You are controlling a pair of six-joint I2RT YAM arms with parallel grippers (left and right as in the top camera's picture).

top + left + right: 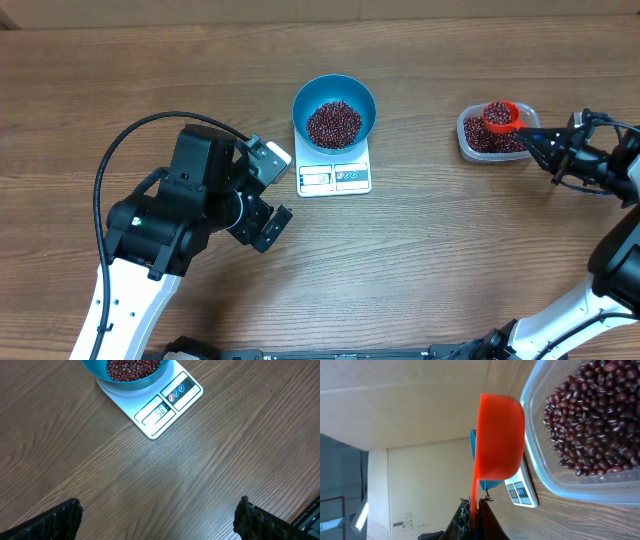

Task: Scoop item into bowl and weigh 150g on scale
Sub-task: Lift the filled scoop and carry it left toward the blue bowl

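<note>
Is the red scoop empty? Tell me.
No, the red scoop holds beans above the clear tub.

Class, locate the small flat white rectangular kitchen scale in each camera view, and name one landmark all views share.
Overhead: small flat white rectangular kitchen scale at centre.
Left wrist: scale at top centre.
Right wrist: scale a sliver low centre, behind the orange plastic scoop.
Shared landmark: the round bright blue bowl on it.
</note>
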